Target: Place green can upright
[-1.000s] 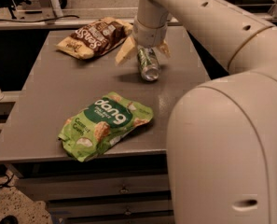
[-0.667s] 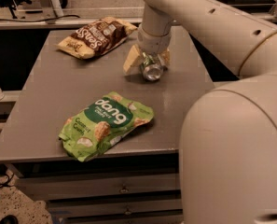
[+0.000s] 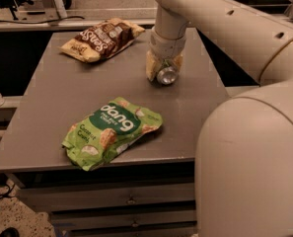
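Note:
The green can (image 3: 166,75) is between the fingers of my gripper (image 3: 164,69), just above the grey table (image 3: 62,98) at its back right. The can is tilted, with one silver end facing the camera and little of its green body showing. One cream fingertip (image 3: 151,66) shows on its left side and one on its right. The gripper is closing on the can. The arm comes down to it from the top of the view.
A flat green "dang" snack bag (image 3: 111,131) lies near the table's front. A brown snack bag (image 3: 100,37) lies at the back left. The robot's cream body (image 3: 254,167) fills the lower right. A rail (image 3: 72,21) runs behind the table.
The gripper has partly closed around the can, which was already tilted with its silver end facing the camera. It has shifted slightly right and toward the front.

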`<state>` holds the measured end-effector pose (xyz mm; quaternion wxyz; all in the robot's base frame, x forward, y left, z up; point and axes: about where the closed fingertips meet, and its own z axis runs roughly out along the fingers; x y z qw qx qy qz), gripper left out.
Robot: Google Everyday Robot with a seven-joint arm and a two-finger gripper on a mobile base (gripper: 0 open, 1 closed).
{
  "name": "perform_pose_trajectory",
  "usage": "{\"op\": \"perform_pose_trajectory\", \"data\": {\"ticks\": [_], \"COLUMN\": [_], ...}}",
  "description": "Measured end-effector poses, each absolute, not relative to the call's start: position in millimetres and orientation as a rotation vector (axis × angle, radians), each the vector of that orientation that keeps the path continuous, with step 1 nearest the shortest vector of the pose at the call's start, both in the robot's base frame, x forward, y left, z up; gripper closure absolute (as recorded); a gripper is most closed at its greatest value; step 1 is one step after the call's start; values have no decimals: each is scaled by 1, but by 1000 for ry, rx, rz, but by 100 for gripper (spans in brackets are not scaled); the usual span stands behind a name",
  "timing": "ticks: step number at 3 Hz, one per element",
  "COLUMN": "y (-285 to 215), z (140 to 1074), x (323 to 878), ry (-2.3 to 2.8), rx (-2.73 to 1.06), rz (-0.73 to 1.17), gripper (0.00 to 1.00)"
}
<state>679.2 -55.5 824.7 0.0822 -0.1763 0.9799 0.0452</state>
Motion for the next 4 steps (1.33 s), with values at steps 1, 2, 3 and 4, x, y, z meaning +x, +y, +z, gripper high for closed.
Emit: {"op": "perform_pose_trajectory", "data": {"ticks": [1,2,3,4], "y": [-56,-76,-116,-145], "z": [830,847,893,933], "x": [679,695,709,697], "ry": [2927,2880,2727,2523], "rx": [-526,-521,-476,-447], "rz": [135,136,210,342], "gripper": [88,100,100,100]}}
